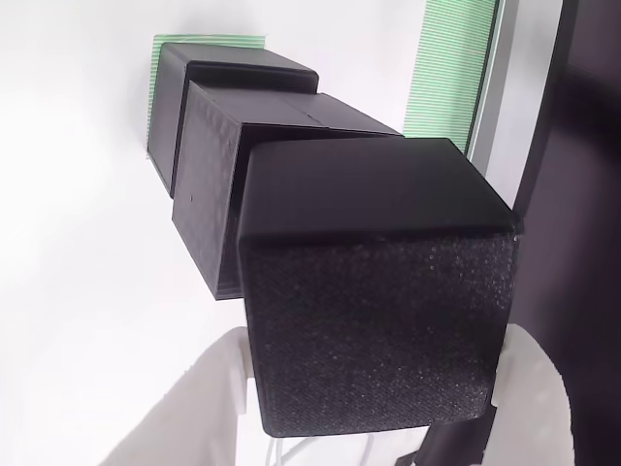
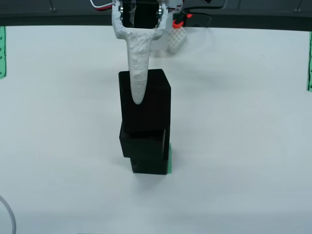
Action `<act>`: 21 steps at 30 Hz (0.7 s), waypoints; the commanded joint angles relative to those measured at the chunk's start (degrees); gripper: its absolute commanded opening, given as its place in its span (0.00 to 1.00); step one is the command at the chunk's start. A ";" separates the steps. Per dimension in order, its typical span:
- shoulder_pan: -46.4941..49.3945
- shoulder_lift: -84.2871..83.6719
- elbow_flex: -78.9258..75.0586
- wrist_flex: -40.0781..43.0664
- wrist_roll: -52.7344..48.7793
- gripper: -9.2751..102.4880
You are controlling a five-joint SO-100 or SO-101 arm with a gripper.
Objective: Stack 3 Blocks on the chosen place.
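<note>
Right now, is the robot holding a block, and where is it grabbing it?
Yes, the gripper holds the top block by its opposite sides, over the two stacked blocks.

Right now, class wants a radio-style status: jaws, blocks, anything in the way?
Gripper shut on top block. Top block over two stacked blocks on green patch, stack looks offset. Nothing seen blocking.

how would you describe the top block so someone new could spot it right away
On the white table, find the column of three black cubes standing on a green striped patch. The top block is the highest one, with the white tool reaching down over its front face. Unlike the middle block and bottom block, it has nothing on top of it.
</note>
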 commanded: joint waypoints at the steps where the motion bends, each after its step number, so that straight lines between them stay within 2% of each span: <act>1: 0.35 1.58 0.53 0.18 0.53 0.23; 21: 1.76 5.45 0.70 0.18 0.35 0.23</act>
